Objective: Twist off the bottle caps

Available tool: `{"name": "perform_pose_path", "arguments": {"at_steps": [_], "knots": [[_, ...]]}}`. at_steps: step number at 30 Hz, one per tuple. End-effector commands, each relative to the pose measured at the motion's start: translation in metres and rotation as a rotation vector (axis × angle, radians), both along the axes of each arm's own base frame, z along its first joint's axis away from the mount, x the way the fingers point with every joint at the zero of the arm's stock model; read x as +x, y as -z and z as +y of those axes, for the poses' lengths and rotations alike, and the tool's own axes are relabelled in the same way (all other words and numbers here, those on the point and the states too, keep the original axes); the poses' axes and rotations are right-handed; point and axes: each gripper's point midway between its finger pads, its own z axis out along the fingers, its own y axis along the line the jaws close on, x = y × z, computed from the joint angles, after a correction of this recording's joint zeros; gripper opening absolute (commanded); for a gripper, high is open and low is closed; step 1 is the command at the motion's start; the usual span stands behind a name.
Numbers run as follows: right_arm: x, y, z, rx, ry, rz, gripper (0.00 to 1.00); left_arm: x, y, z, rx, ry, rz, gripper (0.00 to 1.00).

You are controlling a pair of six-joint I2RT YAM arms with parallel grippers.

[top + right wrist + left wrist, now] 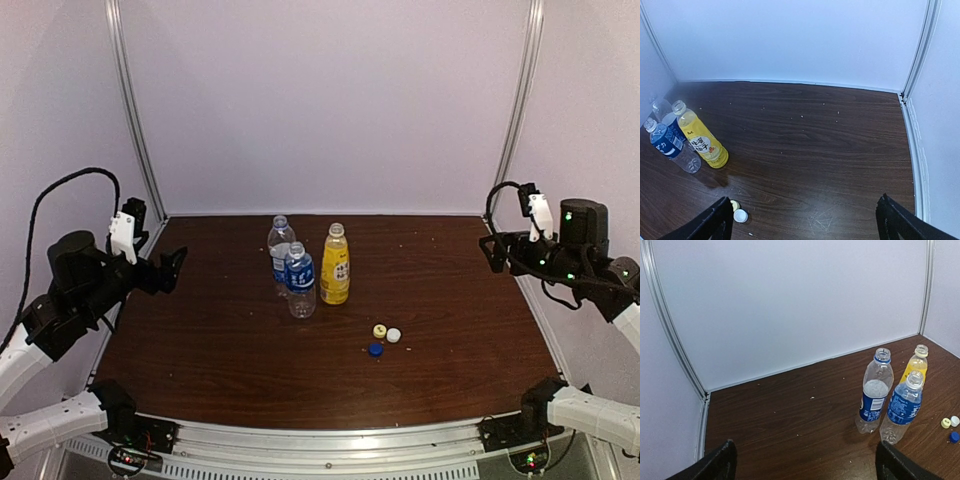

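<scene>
Top and wrist views, both arms at the sides of the desk (460, 300). We read the left tool (805, 471) as wide open and holding nothing, its two dark fingers (715, 465) far apart at the lower corners of its own view. The right tool (805, 226) is the same: spread wide, empty.

The three bottles stand upright in a tight group at mid-desk, well apart from either tool: the yellow-orange bottle (335, 268), the shorter clear bottle (300, 282) just beside it, and the taller clear bottle (281, 250) behind. All three necks are open. The yellow cap (380, 331), white cap (394, 335) and blue cap (375, 350) lie loose on the desk in a small cluster, near the bottles on the right-arm side. We judge the unscrewing done.

Risks from here, as we see them: the bottles look light and are crowded together, so an arm sweeping inward could tip one into the others, and the loose caps could be scattered by a low pass. Any liquid inside would spill through the open necks.

Hard to make out: whether the yellow-orange bottle holds liquid. In the right wrist view the blue cap does not show, and the yellow cap sits partly behind a finger. Both wrist views crop the fingers at the lower edge.
</scene>
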Motion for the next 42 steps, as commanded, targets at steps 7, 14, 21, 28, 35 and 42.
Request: {"name": "perform_pose_path", "arguments": {"at_steps": [7, 14, 21, 28, 35, 42], "knots": [[-0.001, -0.003, -0.002, 0.014, 0.006, -0.034, 1.00, -0.002, -0.004, 0.002, 0.013, -0.002, -0.020, 0.98], [0.002, -0.001, -0.002, 0.014, 0.012, -0.040, 1.00, -0.003, 0.000, 0.002, 0.029, 0.007, -0.036, 0.98], [0.005, 0.000, -0.002, 0.003, 0.018, -0.038, 1.00, -0.004, 0.001, 0.004, 0.038, -0.002, -0.034, 0.98], [0.006, 0.004, -0.002, -0.006, 0.018, -0.030, 1.00, -0.002, 0.003, 0.004, 0.049, -0.006, -0.031, 0.98], [0.008, 0.008, -0.005, -0.018, 0.031, -0.026, 1.00, -0.003, 0.005, 0.001, 0.048, 0.010, -0.020, 0.98], [0.011, 0.011, -0.004, -0.022, 0.030, -0.014, 1.00, -0.002, 0.005, 0.005, 0.056, -0.009, -0.016, 0.98]]}}
